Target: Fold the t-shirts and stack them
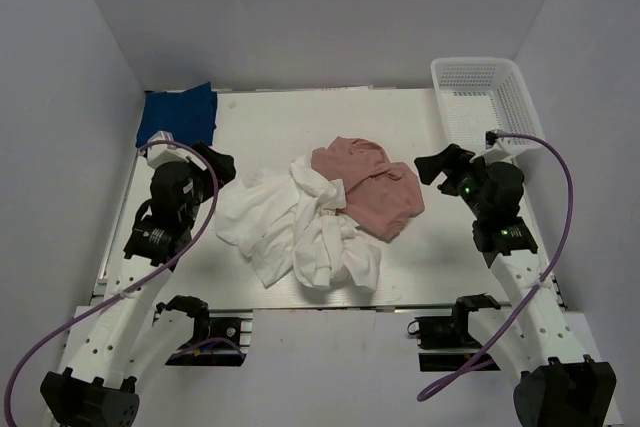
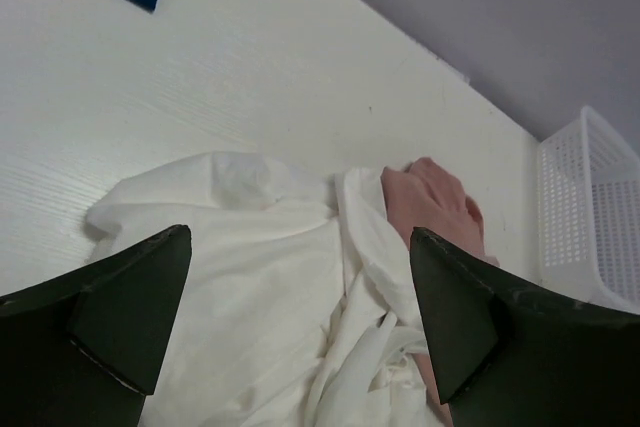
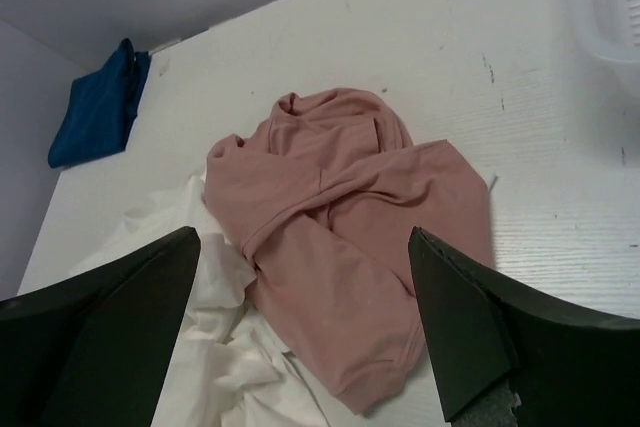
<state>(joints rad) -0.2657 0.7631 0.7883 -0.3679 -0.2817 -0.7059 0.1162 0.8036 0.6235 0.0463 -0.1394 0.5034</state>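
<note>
Crumpled white cloth t-shirt (image 1: 290,232) lies mid-tabletop (image 1: 430,267), touching the rumpled dusty-pink t-shirt (image 1: 375,189); neither is folded. Only the royal-blue t-shirt (image 1: 178,115) looks folded, at the far left corner. Left pincer (image 1: 220,163) and right pincer (image 1: 438,165) flank the heap, gaping wide and empty.

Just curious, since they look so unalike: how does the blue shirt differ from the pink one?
The blue shirt is a compact, seemingly folded bundle; the pink shirt lies crumpled and spread out. The blue shirt sits alone at the far left corner of the table; the pink shirt is mid-table, touching the white shirt. Both are plain, unprinted cloth.
</note>
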